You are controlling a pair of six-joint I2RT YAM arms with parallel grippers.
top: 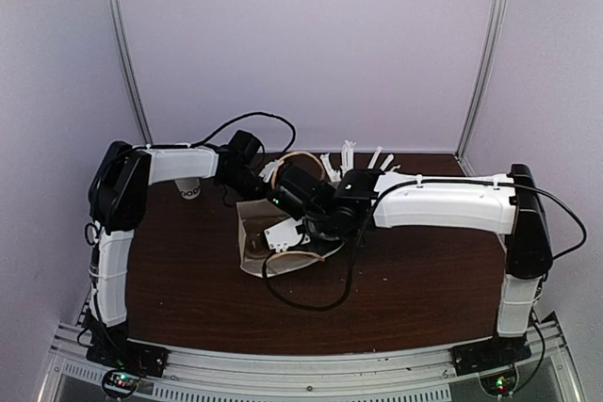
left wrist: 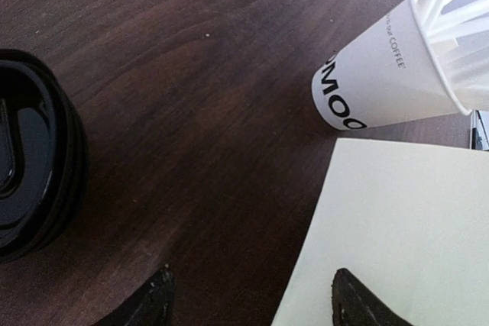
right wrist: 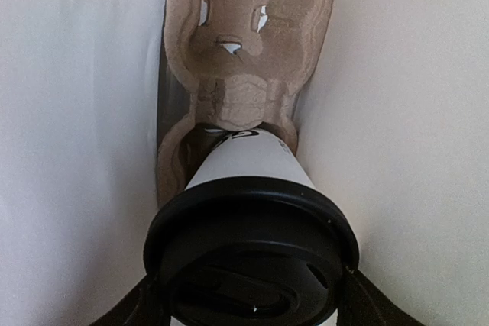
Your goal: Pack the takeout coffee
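Observation:
The takeout coffee [right wrist: 248, 162], a white cup with a black dome lid, stands between the fingers of my right gripper [right wrist: 250, 307], which is shut on it just under the lid. Its base sits at the near socket of a brown cardboard cup carrier [right wrist: 237, 43] inside a white paper bag [top: 256, 256]. The bag's pale walls [right wrist: 76, 150] close in on both sides. My left gripper [left wrist: 252, 303] is open over the table, one finger above the bag's flat side [left wrist: 405, 234], with nothing held. From above, the right wrist [top: 316, 209] reaches into the bag's mouth.
A lidless white cup with long white straws [left wrist: 382, 82] stands just beyond the bag. A stack of black lids [left wrist: 27, 158] sits to the left of my left gripper. More white cups [top: 188, 188] stand at the back left under the left arm. Cables loop over the bag.

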